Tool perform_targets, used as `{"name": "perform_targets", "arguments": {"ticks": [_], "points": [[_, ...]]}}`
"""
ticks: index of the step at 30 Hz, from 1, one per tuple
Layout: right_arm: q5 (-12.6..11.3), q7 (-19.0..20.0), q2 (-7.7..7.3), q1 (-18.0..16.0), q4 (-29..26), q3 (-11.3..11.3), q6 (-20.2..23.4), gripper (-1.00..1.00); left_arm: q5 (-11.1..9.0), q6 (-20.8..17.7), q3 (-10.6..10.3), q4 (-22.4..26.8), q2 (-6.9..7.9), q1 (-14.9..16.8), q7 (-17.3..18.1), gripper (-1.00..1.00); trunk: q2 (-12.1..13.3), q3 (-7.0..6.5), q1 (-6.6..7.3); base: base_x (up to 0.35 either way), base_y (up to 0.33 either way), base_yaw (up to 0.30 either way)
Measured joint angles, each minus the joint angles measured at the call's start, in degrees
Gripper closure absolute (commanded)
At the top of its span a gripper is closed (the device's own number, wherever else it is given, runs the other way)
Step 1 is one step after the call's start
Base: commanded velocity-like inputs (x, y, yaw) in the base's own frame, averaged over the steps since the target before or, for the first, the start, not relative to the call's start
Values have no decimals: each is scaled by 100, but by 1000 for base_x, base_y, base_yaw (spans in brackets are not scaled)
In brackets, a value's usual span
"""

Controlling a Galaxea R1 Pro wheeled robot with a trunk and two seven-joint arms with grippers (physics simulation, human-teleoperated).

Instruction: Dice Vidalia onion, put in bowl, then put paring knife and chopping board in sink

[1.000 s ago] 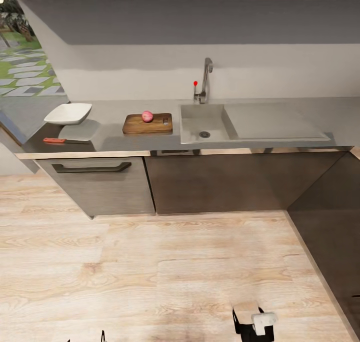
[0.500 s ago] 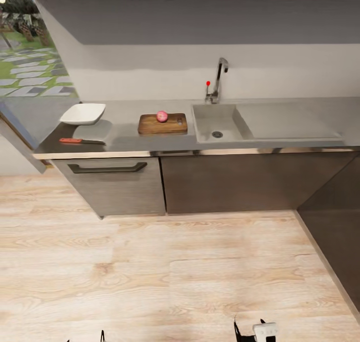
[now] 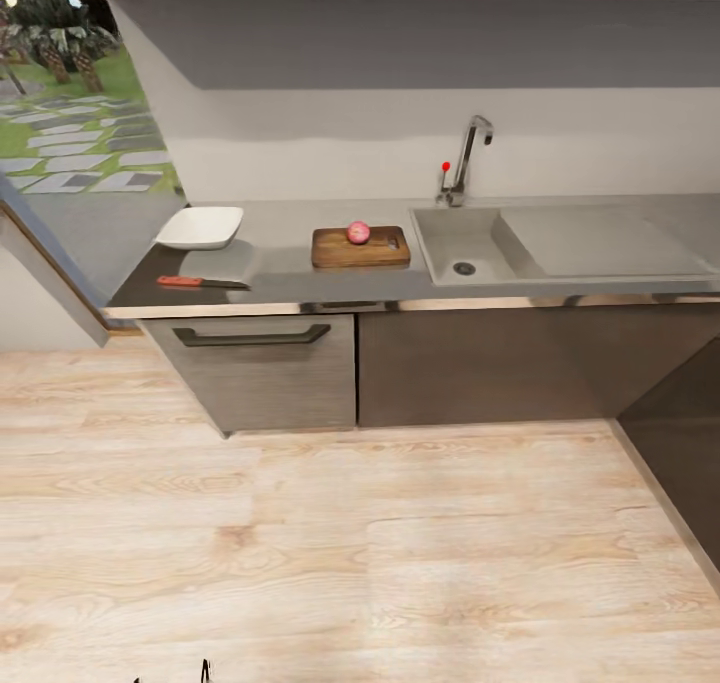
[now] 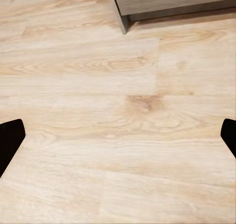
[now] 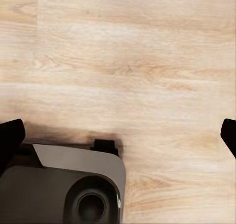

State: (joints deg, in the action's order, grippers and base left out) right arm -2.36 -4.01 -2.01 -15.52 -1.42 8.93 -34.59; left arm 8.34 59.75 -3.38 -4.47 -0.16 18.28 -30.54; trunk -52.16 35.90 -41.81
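A pinkish-red Vidalia onion [image 3: 358, 232] sits whole on the brown chopping board [image 3: 360, 248], which lies on the dark grey countertop [image 3: 290, 285] just left of the sink [image 3: 468, 247]. The sink basin holds nothing. The paring knife [image 3: 200, 282], red-handled, lies near the counter's front left edge. Behind it stands the white bowl [image 3: 200, 227]. Both arms hang low over the floor, far from the counter. My left gripper [image 4: 119, 138] is open above bare floorboards. My right gripper [image 5: 119, 135] is open too, above the robot's own base [image 5: 69, 184].
A steel faucet [image 3: 466, 158] with a red knob rises behind the sink, and a drainboard [image 3: 600, 243] lies to its right. Grey cabinets with a dark drawer handle [image 3: 250, 338] stand under the counter. Wood floor [image 3: 360, 553] stretches between me and the counter. A cabinet run [image 3: 690, 443] closes the right side.
The whole head view has shifted, so counter and sink sit further right in the picture: the camera moved. The right gripper has slipped out of the bottom edge. Nothing on the counter moved.
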Motion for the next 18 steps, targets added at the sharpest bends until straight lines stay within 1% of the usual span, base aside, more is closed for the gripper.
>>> {"name": "perform_targets", "arguments": {"ticks": [18], "points": [[-1,11,35,-1,23,1,11,-100,0,-3,0,1,0,0,-4,-100,0,0,0,0,294,0]]}}
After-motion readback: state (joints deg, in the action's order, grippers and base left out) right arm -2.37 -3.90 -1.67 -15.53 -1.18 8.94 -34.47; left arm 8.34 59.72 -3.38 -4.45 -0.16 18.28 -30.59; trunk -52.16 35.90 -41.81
